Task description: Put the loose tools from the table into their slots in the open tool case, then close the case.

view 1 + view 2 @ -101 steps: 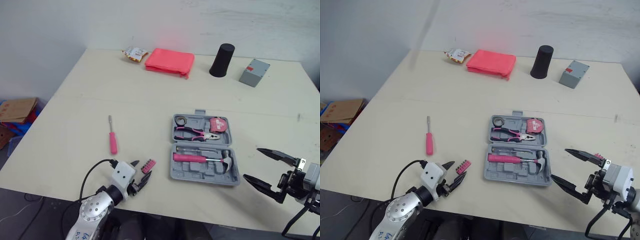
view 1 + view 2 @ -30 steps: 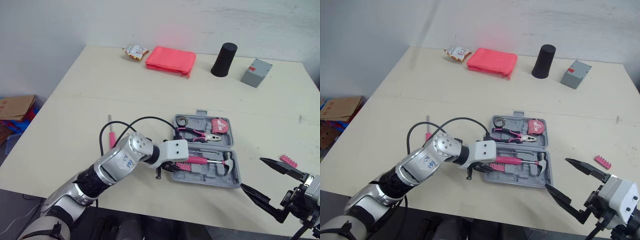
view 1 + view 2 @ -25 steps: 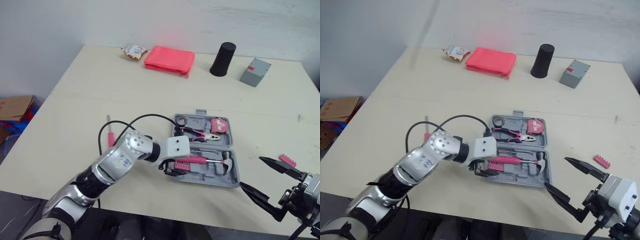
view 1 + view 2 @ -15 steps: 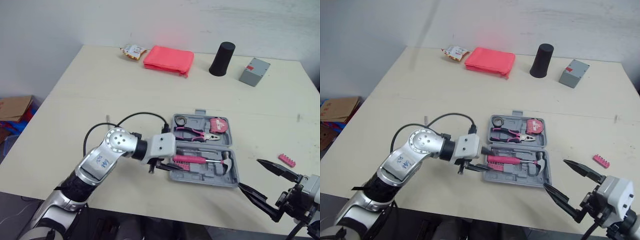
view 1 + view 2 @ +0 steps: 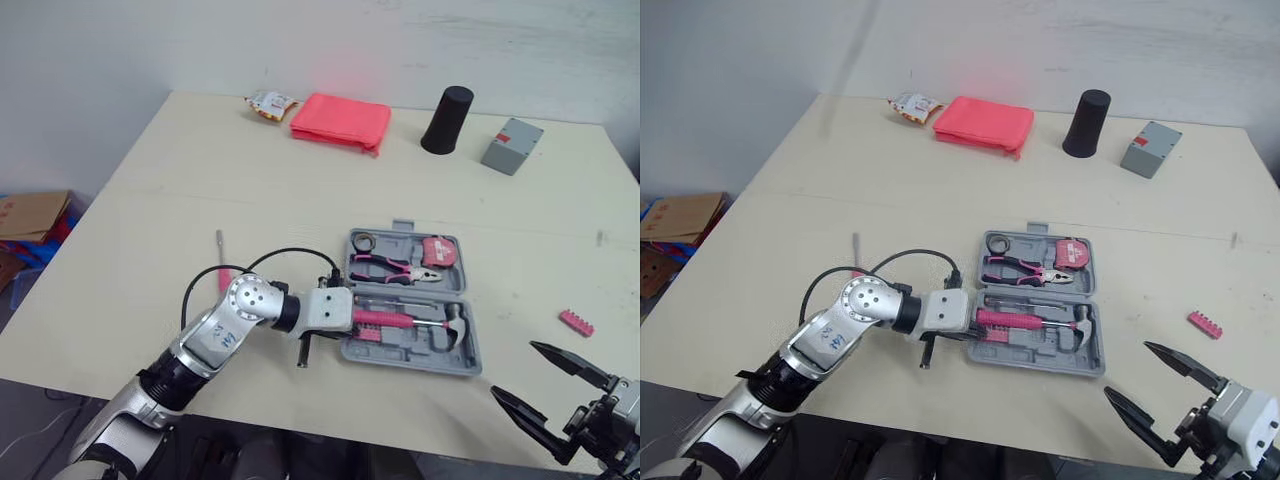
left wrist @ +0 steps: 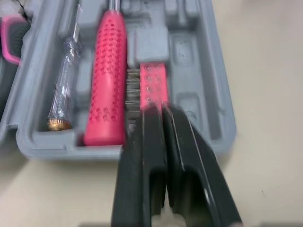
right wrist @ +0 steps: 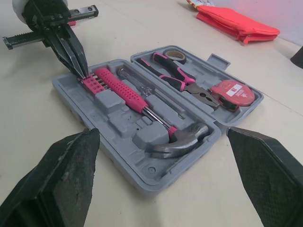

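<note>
Nearly shut, left fingers (image 6: pixel 142 165) sit at case (image 5: pixel 420 362) edge; right fingers (image 5: pixel 565 358) spread wide.

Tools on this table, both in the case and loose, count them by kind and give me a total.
Hammer: 1
Pliers: 1
Tape measure: 1
Tape roll: 1
Screwdrivers: 2, the pink screwdriver loose, the clear tester in the tool case
Bit strips: 2, the cased strip and the loose strip
Total: 8
</note>
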Robot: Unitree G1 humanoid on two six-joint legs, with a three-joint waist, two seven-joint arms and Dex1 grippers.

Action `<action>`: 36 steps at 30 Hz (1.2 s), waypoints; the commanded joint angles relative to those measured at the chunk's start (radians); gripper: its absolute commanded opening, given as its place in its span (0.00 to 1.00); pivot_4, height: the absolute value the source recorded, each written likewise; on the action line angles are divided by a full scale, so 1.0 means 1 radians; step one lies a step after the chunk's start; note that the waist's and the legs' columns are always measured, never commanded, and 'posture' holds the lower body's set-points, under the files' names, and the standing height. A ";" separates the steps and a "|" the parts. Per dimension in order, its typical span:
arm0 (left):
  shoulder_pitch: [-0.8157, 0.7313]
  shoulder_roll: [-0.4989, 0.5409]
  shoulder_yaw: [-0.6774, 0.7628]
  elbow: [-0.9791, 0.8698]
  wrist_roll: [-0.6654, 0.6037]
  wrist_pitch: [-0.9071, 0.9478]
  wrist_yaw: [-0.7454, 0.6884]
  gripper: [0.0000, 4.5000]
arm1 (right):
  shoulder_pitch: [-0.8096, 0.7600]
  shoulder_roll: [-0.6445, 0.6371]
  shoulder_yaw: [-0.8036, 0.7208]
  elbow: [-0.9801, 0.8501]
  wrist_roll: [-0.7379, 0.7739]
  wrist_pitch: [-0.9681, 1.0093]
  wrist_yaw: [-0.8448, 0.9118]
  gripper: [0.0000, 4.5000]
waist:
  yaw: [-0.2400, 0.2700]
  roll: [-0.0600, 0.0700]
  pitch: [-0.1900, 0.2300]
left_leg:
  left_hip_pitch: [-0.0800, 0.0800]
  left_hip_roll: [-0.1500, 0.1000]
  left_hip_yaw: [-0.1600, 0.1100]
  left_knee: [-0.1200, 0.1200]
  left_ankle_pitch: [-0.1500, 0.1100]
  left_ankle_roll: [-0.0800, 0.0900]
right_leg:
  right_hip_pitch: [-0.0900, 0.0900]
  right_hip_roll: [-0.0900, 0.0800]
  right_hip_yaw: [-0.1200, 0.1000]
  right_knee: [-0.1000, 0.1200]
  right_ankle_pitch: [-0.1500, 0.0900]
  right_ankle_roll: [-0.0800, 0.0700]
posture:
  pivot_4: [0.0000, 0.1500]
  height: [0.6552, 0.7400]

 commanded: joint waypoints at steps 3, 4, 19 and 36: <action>-0.009 0.019 -0.119 0.083 0.133 0.145 0.008 0.01 | 0.016 0.001 -0.002 -0.017 0.005 -0.013 -0.007 1.00 | 0.000 0.001 -0.005 | 0.000 0.000 0.000 -0.001 -0.002 0.002 | 0.004 -0.001 0.000 0.000 0.000 -0.001 | 1.00 1.00; -0.009 0.006 -0.119 0.092 0.134 0.137 0.020 0.01 | 0.016 0.001 -0.001 -0.019 0.004 -0.011 -0.009 1.00 | 0.000 0.001 -0.008 | 0.000 0.000 0.000 -0.001 -0.002 0.003 | 0.004 -0.001 0.000 0.000 0.000 -0.001 | 1.00 1.00; 0.320 0.173 0.669 0.101 -0.265 -0.317 -0.018 0.58 | 0.158 -0.057 -0.430 0.320 0.106 -0.077 0.093 1.00 | -0.013 0.005 -0.004 | -0.002 -0.002 0.000 -0.007 0.000 0.004 | -0.006 -0.005 -0.004 -0.001 0.000 -0.006 | 1.00 1.00; 0.290 0.384 1.068 0.914 -0.284 -0.635 0.186 0.99 | 0.106 0.023 -0.598 0.960 0.076 -0.353 -0.091 1.00 | -0.017 -0.003 0.000 | -0.003 -0.003 0.003 -0.017 -0.002 0.002 | -0.014 -0.010 -0.006 0.000 -0.003 -0.011 | 1.00 1.00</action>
